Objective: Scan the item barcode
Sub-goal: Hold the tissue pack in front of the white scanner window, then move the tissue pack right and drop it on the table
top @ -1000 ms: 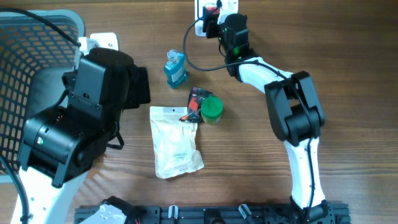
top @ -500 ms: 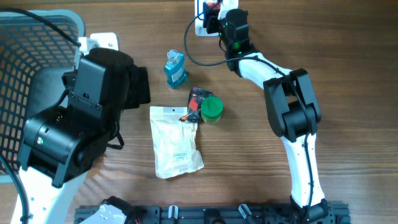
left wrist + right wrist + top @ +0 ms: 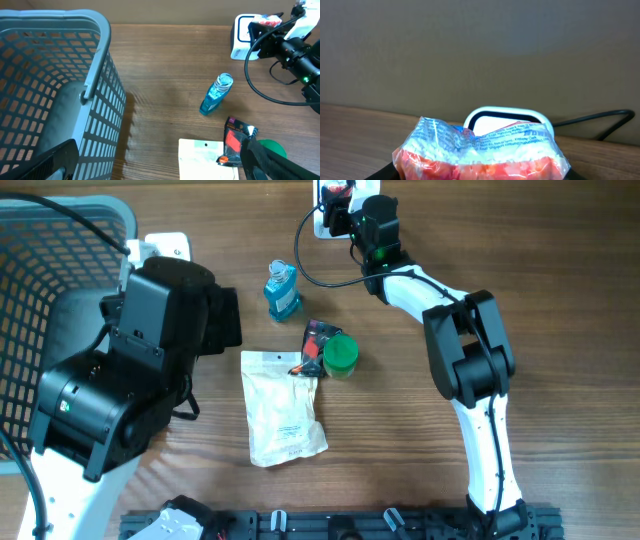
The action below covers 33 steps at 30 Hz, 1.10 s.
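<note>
Your right gripper is clamped on the red tissue packet, just in front of the scanner. Turn its barcode face squarely to the window and hold it steady. Your left gripper hangs wide open.

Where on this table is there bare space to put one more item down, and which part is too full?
Free: the table right of the right arm, and the patch between the white pouch and that arm. Crowded: the centre, where blue bottle, green jar and pouch lie close together.
</note>
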### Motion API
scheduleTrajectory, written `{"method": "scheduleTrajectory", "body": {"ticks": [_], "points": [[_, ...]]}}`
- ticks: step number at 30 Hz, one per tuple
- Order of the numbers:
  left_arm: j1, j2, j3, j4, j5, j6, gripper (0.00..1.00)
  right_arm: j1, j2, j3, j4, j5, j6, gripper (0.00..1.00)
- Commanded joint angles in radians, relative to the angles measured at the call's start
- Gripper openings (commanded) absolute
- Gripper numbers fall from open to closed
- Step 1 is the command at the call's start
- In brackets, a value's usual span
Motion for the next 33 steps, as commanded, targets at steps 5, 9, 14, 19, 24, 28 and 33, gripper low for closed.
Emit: {"method": "scheduleTrajectory", "body": {"ticks": [5, 9, 14, 19, 24, 28, 33], "points": [[0.005, 0.0, 0.004, 0.002, -0.002, -0.016, 1.0, 0.008, -0.016, 0.024, -0.111, -0.016, 0.013, 0.6], [0.005, 0.0, 0.004, 0.002, -0.003, -0.016, 1.0, 0.008, -0.122, 0.024, -0.209, -0.013, -0.023, 0.56], [0.005, 0.0, 0.004, 0.002, -0.002, -0.016, 1.0, 0.007, -0.302, 0.023, -0.38, 0.11, -0.042, 0.54], [0.005, 0.0, 0.004, 0.002, -0.003, -0.016, 1.0, -0.013, -0.486, 0.023, -0.655, 0.351, -0.037, 0.54], [0.005, 0.0, 0.004, 0.002, -0.002, -0.016, 1.0, -0.097, -0.601, 0.023, -0.984, 0.53, 0.06, 0.54], [0.005, 0.0, 0.004, 0.002, -0.003, -0.016, 1.0, -0.229, -0.617, 0.023, -1.189, 0.586, 0.156, 0.54], [0.005, 0.0, 0.004, 0.002, -0.002, -0.016, 1.0, -0.42, -0.607, -0.006, -1.256, 0.519, 0.223, 0.54]]}}
